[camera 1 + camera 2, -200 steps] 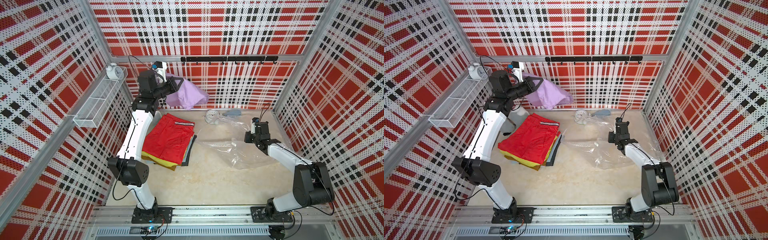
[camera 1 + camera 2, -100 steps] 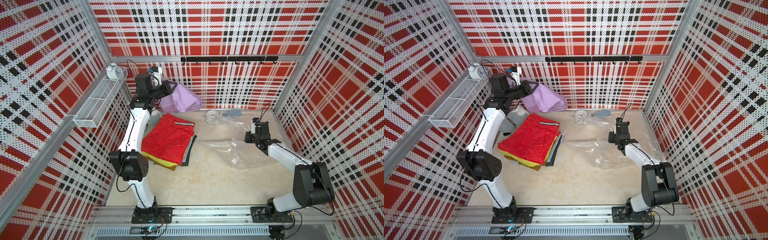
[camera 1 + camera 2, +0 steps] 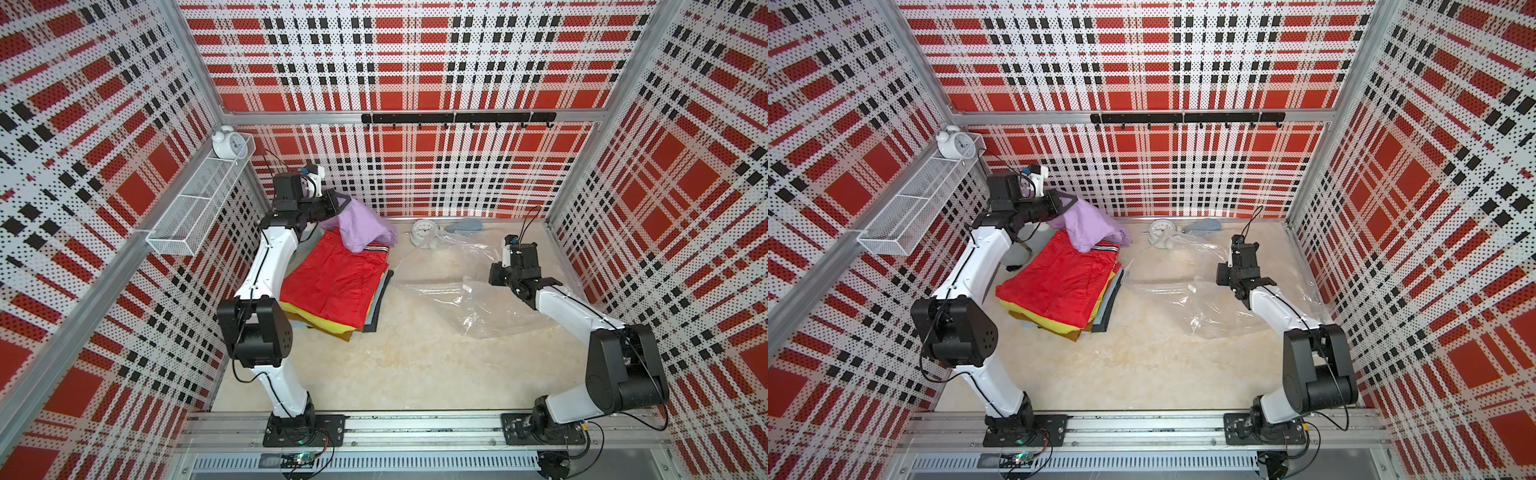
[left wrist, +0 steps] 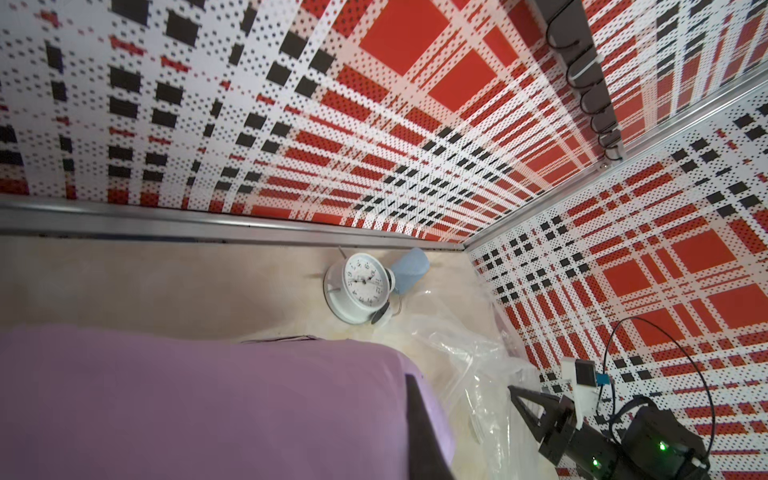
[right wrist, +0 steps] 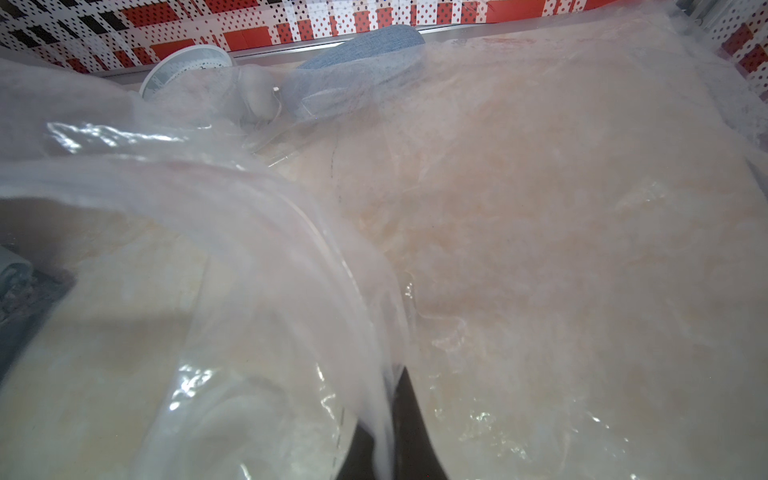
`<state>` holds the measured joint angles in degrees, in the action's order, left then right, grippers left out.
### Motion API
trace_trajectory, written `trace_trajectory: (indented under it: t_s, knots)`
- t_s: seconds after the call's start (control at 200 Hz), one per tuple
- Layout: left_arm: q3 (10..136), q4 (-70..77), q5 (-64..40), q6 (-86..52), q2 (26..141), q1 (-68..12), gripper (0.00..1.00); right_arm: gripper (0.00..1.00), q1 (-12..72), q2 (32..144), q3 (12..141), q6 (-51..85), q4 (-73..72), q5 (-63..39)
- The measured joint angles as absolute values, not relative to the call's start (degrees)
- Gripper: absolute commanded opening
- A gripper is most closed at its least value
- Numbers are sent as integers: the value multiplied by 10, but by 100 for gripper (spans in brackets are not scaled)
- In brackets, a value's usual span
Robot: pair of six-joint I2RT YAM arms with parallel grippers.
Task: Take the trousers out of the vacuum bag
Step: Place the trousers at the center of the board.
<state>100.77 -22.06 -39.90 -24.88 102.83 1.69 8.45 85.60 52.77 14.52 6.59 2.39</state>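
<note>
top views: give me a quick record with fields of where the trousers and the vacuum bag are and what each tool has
vacuum bag: crumpled on the table, no trousers seen inside
right tool: shut on a fold of the vacuum bag
left tool: shut on lilac trousers, held up over the pile's far end
pile: folded trousers on the table beside the vacuum bag, red pair on top
nearby: alarm clock at the vacuum bag's far edge

Alarm clock (image 3: 422, 232) lies beside a blue-grey item (image 3: 465, 226).
</note>
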Motion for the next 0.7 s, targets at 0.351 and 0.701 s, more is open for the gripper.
trace_trajectory:
  t_s: [0.351, 0.701]
  knots:
    - [974, -223, -396, -239, 929, 25, 0, 0, 84, 864, 528, 149, 65, 20]
    - [930, -220, -388, -239, 874, 30, 0, 0, 84, 865, 528, 153, 65, 15]
